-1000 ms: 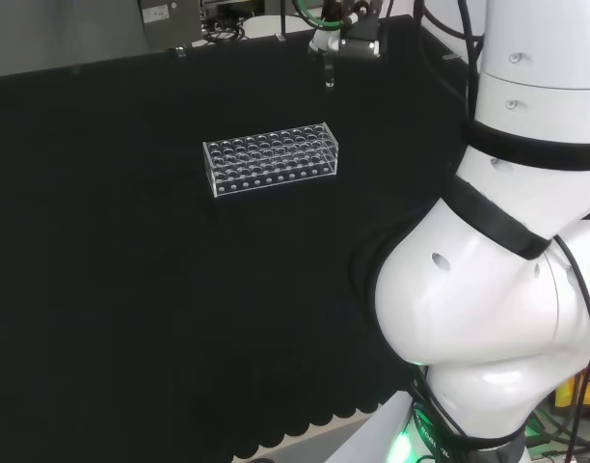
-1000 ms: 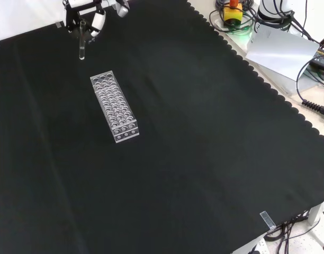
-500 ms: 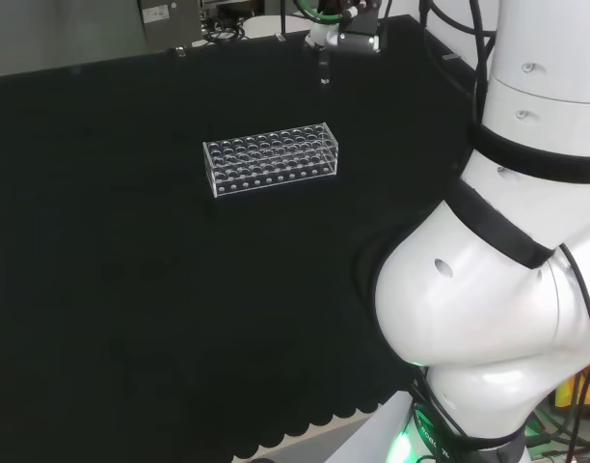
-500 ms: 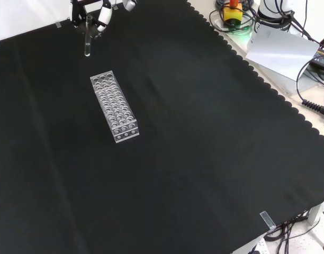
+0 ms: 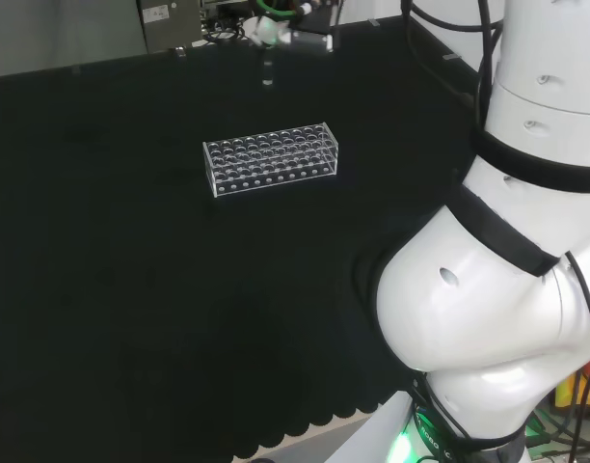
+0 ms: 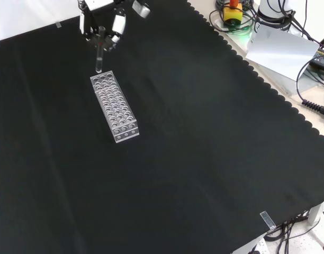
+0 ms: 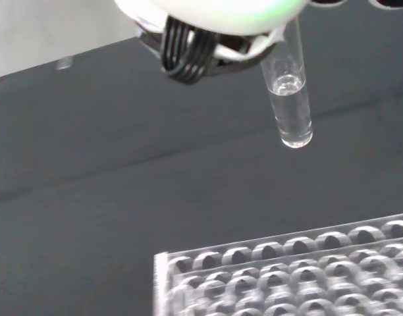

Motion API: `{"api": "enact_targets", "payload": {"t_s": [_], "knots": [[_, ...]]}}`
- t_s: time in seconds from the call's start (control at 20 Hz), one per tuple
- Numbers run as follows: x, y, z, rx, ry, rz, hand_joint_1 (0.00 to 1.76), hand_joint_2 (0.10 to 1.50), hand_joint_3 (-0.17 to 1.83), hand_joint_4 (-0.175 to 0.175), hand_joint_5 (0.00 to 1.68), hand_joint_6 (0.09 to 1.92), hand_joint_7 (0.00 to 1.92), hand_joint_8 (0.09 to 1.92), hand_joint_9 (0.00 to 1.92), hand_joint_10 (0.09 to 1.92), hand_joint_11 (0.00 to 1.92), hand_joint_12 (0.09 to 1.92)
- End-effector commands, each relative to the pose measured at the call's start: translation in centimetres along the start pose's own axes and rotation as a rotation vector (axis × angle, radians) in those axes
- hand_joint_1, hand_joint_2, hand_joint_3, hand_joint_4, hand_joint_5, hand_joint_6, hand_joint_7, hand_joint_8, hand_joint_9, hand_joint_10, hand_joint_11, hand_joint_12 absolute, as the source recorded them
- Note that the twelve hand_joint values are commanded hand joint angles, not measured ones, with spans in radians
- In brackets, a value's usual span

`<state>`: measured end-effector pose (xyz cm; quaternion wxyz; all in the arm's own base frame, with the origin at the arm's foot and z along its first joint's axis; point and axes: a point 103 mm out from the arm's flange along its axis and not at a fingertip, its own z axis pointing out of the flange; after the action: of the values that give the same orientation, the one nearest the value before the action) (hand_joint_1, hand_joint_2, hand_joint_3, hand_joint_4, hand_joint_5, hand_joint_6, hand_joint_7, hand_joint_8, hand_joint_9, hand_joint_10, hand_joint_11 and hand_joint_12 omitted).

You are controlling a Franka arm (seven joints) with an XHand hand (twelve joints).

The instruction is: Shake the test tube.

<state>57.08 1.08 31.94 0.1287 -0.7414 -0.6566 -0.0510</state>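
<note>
A clear glass test tube [image 6: 99, 58] hangs upright in the hand [image 6: 104, 24], whose fingers are curled round its upper part. In the wrist view the test tube [image 7: 288, 99] holds a little clear liquid near its rounded bottom, and a blurred white part of the hand [image 7: 214, 16] sits over it. The tube's tip is in the air just past the far end of the clear tube rack [image 6: 115, 106] in the front view. In the head view the hand [image 5: 285, 31] and the test tube [image 5: 267, 72] are beyond the rack [image 5: 271, 159], above the cloth.
The clear rack [image 7: 300, 273] with several empty holes lies on the black cloth. Cables, a yellow and red button box [image 6: 232, 11] and a grey sheet [image 6: 281, 50] lie off the cloth's right edge in the front view. The arm's white links [image 5: 512, 260] stand at the head view's right.
The hand with the test tube has swung leftward in the head view, and lower and rightward in the front view, closer to the rack's far end. The rack has stayed put.
</note>
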Motion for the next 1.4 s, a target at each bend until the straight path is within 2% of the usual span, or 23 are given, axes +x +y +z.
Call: {"api": "enact_targets", "payload": {"t_s": [0.05,0.15,0.3,0.4,0.7,1.0,1.1,1.2,1.4], "knots": [[2.6,-1.1,-0.1,0.008,0.014,-0.062,1.21,0.72,0.58,-0.175,1.23,0.7,1.65,0.57,1.56,0.55,1.27,0.84],[1.5,-1.2,-0.5,0.002,0.003,-0.044,1.21,0.71,0.59,-0.175,1.24,0.7,1.65,0.57,1.56,0.55,1.27,0.84],[-1.5,-1.5,-1.2,-0.012,-0.023,0.012,1.21,0.71,0.59,-0.175,1.24,0.7,1.65,0.57,1.56,0.55,1.27,0.84],[-4.2,-1.8,-1.9,-0.022,-0.051,0.067,1.21,0.71,0.59,-0.175,1.24,0.7,1.65,0.57,1.56,0.56,1.27,0.84],[-14.4,-3.8,-4.4,-0.067,-0.099,0.282,1.21,0.71,0.59,-0.175,1.24,0.7,1.65,0.57,1.56,0.56,1.27,0.84],[-20.4,-5.3,-7.2,-0.117,-0.168,0.422,1.21,0.71,0.59,-0.175,1.24,0.7,1.65,0.58,1.56,0.56,1.27,0.84],[-21.6,-5.4,-7.8,-0.12,-0.181,0.452,1.21,0.71,0.59,-0.175,1.24,0.7,1.65,0.58,1.56,0.56,1.27,0.84],[-22.0,-5.4,-8.1,-0.121,-0.182,0.459,1.21,0.71,0.59,-0.175,1.24,0.7,1.65,0.58,1.56,0.56,1.27,0.84],[-20.4,-4.8,-7.4,-0.113,-0.167,0.414,1.21,0.71,0.59,-0.175,1.24,0.7,1.65,0.58,1.56,0.56,1.26,0.84]]}}
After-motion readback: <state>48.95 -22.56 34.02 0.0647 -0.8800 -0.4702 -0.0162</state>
